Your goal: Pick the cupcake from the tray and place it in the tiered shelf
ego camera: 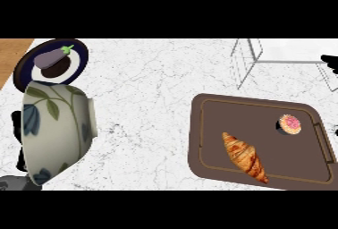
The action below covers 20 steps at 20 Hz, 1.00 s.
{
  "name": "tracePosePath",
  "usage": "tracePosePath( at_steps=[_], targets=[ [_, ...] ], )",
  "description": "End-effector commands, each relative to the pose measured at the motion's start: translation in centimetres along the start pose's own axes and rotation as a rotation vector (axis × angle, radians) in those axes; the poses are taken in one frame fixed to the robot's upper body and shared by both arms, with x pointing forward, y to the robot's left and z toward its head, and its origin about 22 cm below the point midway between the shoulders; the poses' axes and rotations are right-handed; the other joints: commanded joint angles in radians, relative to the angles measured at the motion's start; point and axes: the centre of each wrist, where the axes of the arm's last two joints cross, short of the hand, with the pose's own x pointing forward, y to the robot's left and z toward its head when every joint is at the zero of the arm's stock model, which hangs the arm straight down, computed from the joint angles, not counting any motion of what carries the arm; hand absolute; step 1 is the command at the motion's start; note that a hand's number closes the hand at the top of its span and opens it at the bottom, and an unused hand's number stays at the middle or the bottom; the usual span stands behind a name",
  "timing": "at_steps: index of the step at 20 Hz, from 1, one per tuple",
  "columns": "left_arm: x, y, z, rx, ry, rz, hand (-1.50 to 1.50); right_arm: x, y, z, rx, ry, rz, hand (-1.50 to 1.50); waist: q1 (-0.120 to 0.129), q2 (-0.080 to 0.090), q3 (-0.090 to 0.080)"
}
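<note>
Cupcake (289, 124) pink-topped, on tray (218, 107).

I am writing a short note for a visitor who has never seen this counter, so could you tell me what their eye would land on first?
Most likely the big floral bowl tipped on its side at the left edge, with an eggplant on a dark plate just behind it. Next comes the brown tray at the right, holding a croissant and a pink-topped cupcake. The wire tiered shelf stands behind the tray.

Single head cam, steep downward look at counter (152, 89) (tray (211, 165) lower right), fairly close
</note>
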Motion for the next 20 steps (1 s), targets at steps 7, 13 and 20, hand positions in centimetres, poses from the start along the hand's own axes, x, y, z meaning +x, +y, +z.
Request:
tracePosePath(
  at_steps=[7,13,20],
  targets=[
    [-3.4,-1.9,0.3,-0.079,0.090,0.043,0.00,2.4,4.7,0.0,0.073,0.096,0.153,-1.50,-0.026,0.008,-0.016],
    [-2.1,-3.1,0.4,-0.085,0.086,0.042,0.00,2.2,5.1,-0.7,-0.001,0.157,0.170,-1.50,-0.009,0.011,-0.014],
    [-2.5,-2.2,-0.1,-0.066,0.077,0.042,0.00,0.6,7.2,-0.5,-0.011,0.154,0.161,-1.50,-0.014,0.012,-0.014]
  ],
)
